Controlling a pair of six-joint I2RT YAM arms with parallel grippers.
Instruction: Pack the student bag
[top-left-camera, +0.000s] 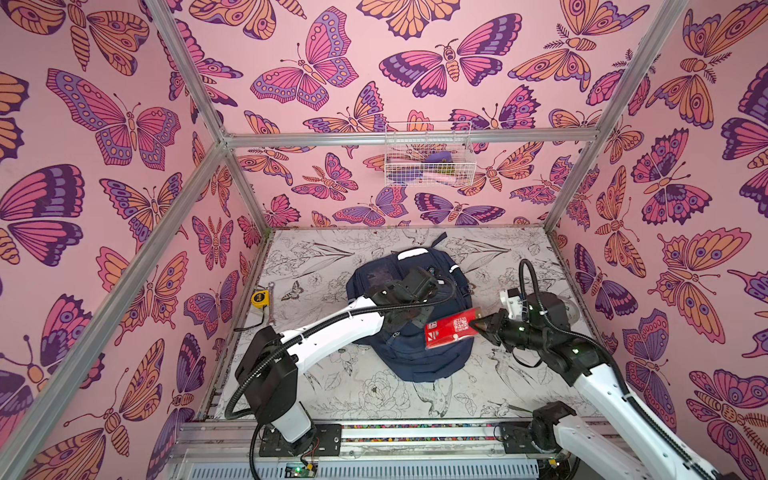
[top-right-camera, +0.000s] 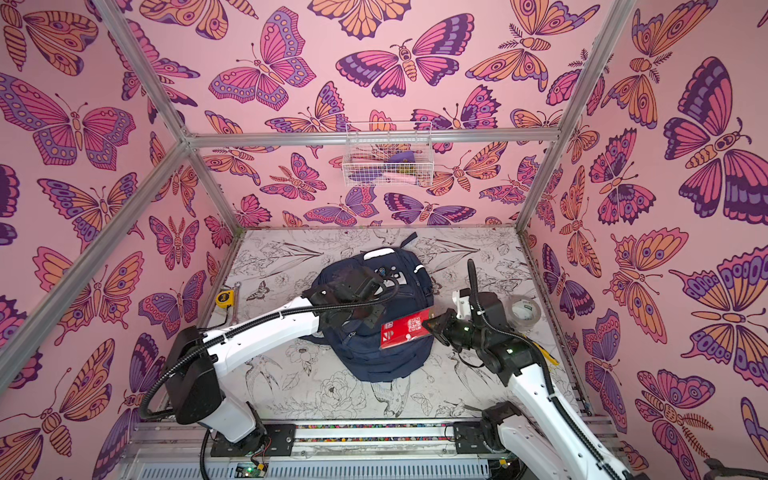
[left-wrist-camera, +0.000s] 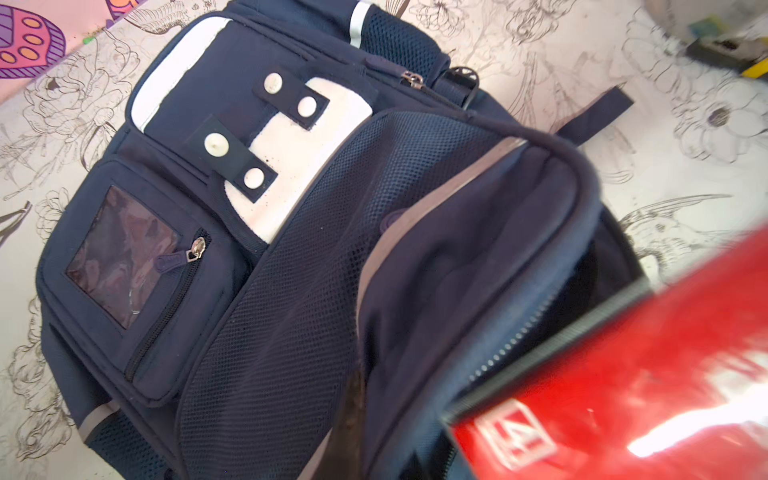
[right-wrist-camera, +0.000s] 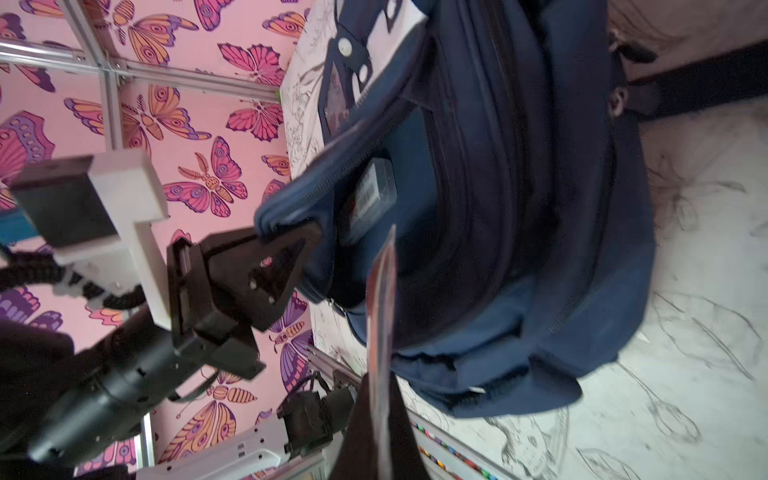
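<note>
Student bag (top-left-camera: 409, 361) (top-right-camera: 374, 361): navy woven fabric with mesh panels, grey reflective stripes, zip pockets and a white patch with press studs. It lies flat at the middle of the table in both top views.
Left pincer (right-wrist-camera: 301, 239): jaws pressed together on the rim of the student bag's opened zip pocket, holding that fabric edge raised off the bag's body.
Right pincer (top-left-camera: 478, 325) (top-right-camera: 432, 325): jaws closed flat on one end of the red booklet (top-left-camera: 449, 331) (top-right-camera: 405, 332), at the bag's 3 o'clock side.
Red booklet: thin, glossy and rectangular, with white print on the cover. It hangs over the bag beside the open pocket.
Pocket interior: a clear plastic case with a printed label (right-wrist-camera: 368, 199) sits inside.
Table (top-left-camera: 332, 399): pale sheet with black line drawings of flowers and birds.
Tape measure (top-left-camera: 260, 298): yellow and black, at the bag's 9 o'clock, beside a silver wrench (top-left-camera: 271, 313).
Tape roll (top-right-camera: 524, 311): clear and round, at the bag's 3 o'clock, beyond the right arm.
Walls (top-left-camera: 104, 166): pink butterfly print behind aluminium frame bars.
Wire basket (top-left-camera: 428, 156): white, on the far wall at 12 o'clock.
</note>
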